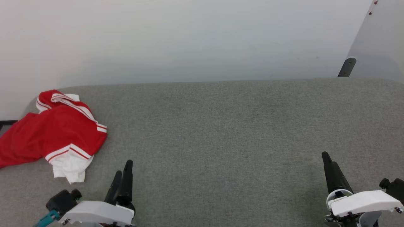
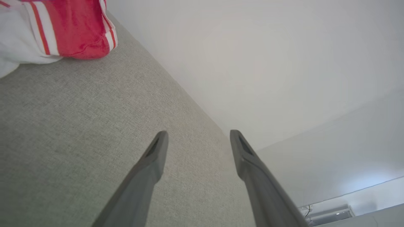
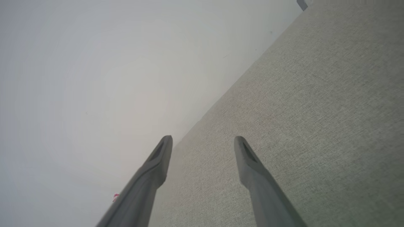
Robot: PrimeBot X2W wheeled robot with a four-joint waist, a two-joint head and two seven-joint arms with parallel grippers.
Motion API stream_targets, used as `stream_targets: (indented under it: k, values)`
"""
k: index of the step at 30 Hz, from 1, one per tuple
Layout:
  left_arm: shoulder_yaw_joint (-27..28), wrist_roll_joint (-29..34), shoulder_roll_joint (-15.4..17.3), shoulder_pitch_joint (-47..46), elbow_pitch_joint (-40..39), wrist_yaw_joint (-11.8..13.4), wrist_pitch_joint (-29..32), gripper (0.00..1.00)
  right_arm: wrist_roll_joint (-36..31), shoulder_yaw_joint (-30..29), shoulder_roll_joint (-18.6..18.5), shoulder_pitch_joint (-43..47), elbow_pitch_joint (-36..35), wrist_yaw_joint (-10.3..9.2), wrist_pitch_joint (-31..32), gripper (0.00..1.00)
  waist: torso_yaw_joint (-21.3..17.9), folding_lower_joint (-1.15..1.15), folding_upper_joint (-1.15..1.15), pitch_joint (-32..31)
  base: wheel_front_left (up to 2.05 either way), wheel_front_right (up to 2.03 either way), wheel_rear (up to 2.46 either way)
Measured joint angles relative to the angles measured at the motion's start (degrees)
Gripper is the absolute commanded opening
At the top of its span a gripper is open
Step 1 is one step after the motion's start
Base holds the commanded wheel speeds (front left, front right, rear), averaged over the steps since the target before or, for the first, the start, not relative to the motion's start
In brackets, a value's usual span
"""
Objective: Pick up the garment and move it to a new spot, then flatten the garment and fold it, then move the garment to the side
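The garment [image 1: 60, 132], a red jersey with white sleeves and red-white striped trim, lies crumpled at the far left of the grey fabric table [image 1: 221, 132]; its chest letters are hidden in the folds. A corner of the garment [image 2: 63, 28] fills the top left of the left wrist view. My left gripper [image 1: 123, 167] hovers low at the lower left, just right of the garment and apart from it, open and holding nothing [image 2: 197, 135]. My right gripper [image 1: 325, 156] sits at the lower right, far from the cloth, open and holding nothing [image 3: 203, 140].
A white wall [image 1: 189, 37] rises directly behind the table's far edge. A pale panel with a dark bracket [image 1: 347, 66] stands at the back right. The garment's left part hangs toward the table's left edge.
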Motion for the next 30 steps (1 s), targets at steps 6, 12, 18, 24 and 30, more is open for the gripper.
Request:
stream_targets:
  k: [6,12,18,24,30]
  values:
    - [-0.8,6.6,0.6,0.4,-0.5,0.5,-1.2,1.00,-6.9,0.2,0.1,-0.3,0.3,0.00,-0.7,1.00,0.0,0.00,0.00,-0.2,0.00,0.00,0.00]
    - [-1.2,12.0,0.8,1.0,-1.3,0.6,-2.3,1.00,-12.9,0.2,0.1,-0.4,0.5,0.00,-1.3,1.00,0.1,0.00,0.00,-0.3,0.00,0.00,0.00]
    - [-1.3,16.6,1.0,1.4,-1.8,0.5,-3.2,1.00,-17.9,0.3,0.1,-0.5,0.4,0.00,-2.0,1.00,0.2,0.00,0.00,-0.4,0.00,0.00,0.00]
    - [-1.3,21.1,1.0,1.7,-2.6,0.2,-4.2,1.00,-22.5,0.3,0.2,-0.9,0.3,0.00,-2.6,1.00,0.2,0.00,0.00,-0.4,0.00,0.00,0.00]
    - [-1.3,25.1,0.8,2.4,-3.2,-0.1,-5.1,1.00,-26.8,0.2,0.2,-1.2,0.0,0.00,-3.2,1.00,0.3,0.00,0.00,-0.5,0.00,0.00,0.00]
